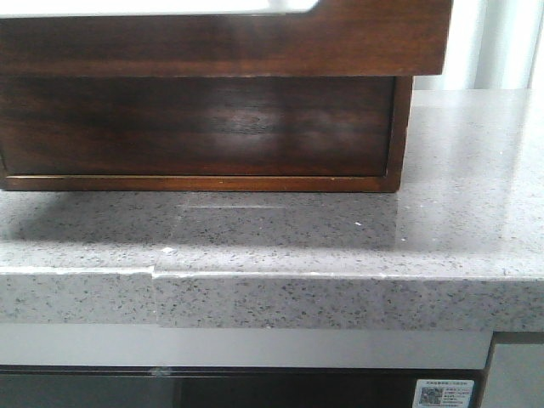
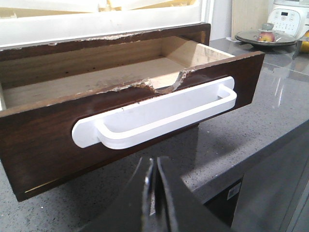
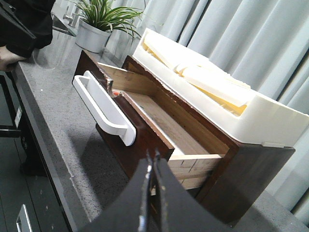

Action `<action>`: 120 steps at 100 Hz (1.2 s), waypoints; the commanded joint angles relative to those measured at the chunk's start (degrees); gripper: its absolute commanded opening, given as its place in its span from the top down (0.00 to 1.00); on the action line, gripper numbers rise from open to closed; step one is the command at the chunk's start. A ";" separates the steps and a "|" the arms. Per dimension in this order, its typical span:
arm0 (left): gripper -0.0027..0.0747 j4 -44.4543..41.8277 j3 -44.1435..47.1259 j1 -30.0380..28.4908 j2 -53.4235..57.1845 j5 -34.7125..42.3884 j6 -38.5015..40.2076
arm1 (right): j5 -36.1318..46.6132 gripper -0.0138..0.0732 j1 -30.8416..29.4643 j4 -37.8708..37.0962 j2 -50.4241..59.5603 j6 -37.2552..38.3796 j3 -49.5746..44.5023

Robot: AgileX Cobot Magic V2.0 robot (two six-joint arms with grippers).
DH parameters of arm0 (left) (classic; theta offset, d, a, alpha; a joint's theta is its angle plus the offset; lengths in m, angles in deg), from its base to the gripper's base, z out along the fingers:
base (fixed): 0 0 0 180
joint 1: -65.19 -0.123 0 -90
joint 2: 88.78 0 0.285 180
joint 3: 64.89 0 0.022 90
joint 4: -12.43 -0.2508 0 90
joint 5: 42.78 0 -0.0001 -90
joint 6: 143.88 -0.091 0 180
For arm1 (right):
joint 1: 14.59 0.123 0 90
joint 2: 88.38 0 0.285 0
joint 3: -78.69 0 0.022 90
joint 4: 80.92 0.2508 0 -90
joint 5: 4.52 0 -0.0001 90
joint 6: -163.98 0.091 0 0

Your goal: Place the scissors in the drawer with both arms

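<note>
The drawer (image 2: 145,87) stands pulled out of the dark brown wooden cabinet (image 3: 251,169), and the pale wood floor that shows inside it is bare. Its glossy front carries a long white round-cornered handle (image 2: 159,113) and has a chipped top edge. In the front view only the drawer's front (image 1: 221,38) shows, overhanging the cabinet's lower part (image 1: 204,127). My left gripper (image 2: 154,162) is shut and empty, just in front of the handle above the counter. My right gripper (image 3: 153,154) is shut and empty beside the drawer's side wall (image 3: 193,166). The scissors are out of view.
The cabinet sits on a grey speckled counter (image 1: 340,255) whose edge is close in front. A white tray (image 3: 217,92) of pale pieces lies on top of the cabinet. A potted plant (image 3: 99,24), a plate of fruit (image 2: 265,36) and a white cooker (image 2: 289,17) stand farther off.
</note>
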 commanded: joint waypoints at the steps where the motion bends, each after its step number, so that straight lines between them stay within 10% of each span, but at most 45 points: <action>1: 0.99 2.03 -1.22 -0.43 -0.23 3.57 0.09 | 4.35 0.85 -0.23 0.30 -0.89 0.08 1.18; 22: 0.99 -11.49 5.89 -5.47 3.69 10.14 3.63 | 4.35 0.85 -0.23 0.30 -0.89 0.08 1.18; 53: 0.99 -39.17 22.29 -9.45 11.49 33.64 33.63 | 4.35 0.85 -0.23 0.30 -0.89 0.08 1.18; 120: 0.99 -39.81 31.44 -7.53 11.38 29.88 37.87 | 4.35 0.85 -0.23 0.30 -0.89 0.08 1.18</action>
